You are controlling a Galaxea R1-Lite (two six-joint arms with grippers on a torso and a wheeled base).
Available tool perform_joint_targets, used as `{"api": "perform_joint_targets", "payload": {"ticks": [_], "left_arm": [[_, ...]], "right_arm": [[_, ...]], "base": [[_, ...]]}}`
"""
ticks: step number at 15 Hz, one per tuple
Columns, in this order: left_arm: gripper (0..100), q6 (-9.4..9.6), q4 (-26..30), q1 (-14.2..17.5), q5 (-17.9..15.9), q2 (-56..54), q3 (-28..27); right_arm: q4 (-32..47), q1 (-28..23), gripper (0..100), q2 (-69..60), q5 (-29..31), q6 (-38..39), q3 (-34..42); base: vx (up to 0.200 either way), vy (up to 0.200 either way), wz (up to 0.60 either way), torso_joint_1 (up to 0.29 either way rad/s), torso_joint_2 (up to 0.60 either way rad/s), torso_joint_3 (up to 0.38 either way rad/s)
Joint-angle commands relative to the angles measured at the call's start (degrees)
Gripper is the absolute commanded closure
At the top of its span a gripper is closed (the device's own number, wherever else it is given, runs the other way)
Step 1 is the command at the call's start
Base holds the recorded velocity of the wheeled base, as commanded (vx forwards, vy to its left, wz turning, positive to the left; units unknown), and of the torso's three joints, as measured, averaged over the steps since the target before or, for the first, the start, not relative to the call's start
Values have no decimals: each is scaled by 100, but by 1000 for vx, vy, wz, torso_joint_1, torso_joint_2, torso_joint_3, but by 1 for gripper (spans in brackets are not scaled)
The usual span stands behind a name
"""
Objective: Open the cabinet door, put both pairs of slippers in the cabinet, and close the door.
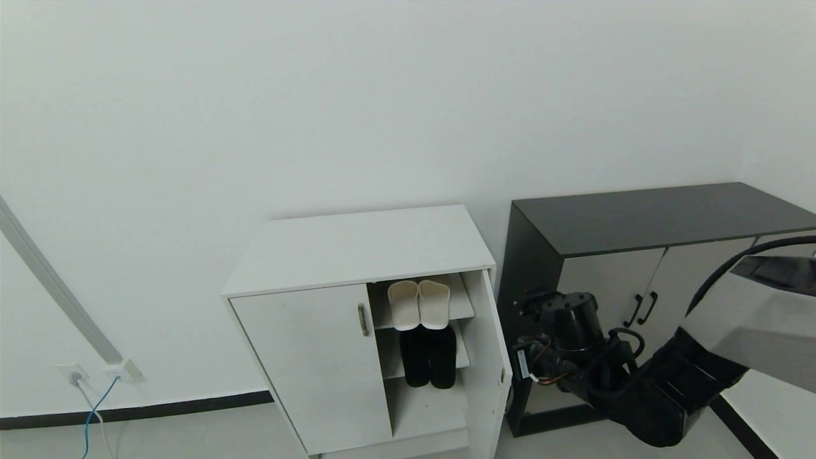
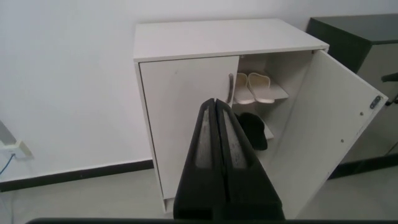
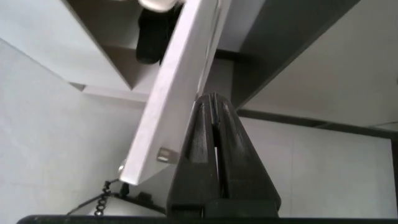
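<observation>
My left gripper [image 2: 215, 102] is pinched closed on nothing, 2 black wedge-shaped fingers aimed at the white cabinet [image 1: 357, 248]. It's smooth matte board with the left door [image 1: 312, 357] closed and a slim metal handle [image 1: 363, 320]. Inside, the cream slippers [image 1: 419, 305] sit side by side on the top shelf, with the black slippers [image 1: 428, 357] on the shelf below. The right door [image 1: 488, 363] stands open. The left wrist view gives me its inner face, the head view mostly its edge. The right gripper [image 3: 215, 98] is squeezed to a hairline and empty, near that door's edge. There's a dark-topped cabinet [image 1: 637, 217] further right.
</observation>
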State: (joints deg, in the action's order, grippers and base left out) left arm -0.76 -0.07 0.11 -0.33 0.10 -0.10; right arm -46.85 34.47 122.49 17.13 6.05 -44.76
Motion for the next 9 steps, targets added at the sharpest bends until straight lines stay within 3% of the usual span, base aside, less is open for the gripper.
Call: {"api": "perform_joint_targets", "payload": {"ticks": [1,4,9], "left_arm": [[100,5,-1,7,-2,-1,1],[100,5,-1,7,-2,-1,1],[100,5,-1,7,-2,-1,1]], "right_arm": [[-272,165,100,398,-34,11,3],[-817,420,100,601,-122,11,12],[-905,569,100,592,-183,19,29]], "base": [[0,0,0,0,0,0],[0,0,0,0,0,0],[0,0,0,0,0,0]]}}
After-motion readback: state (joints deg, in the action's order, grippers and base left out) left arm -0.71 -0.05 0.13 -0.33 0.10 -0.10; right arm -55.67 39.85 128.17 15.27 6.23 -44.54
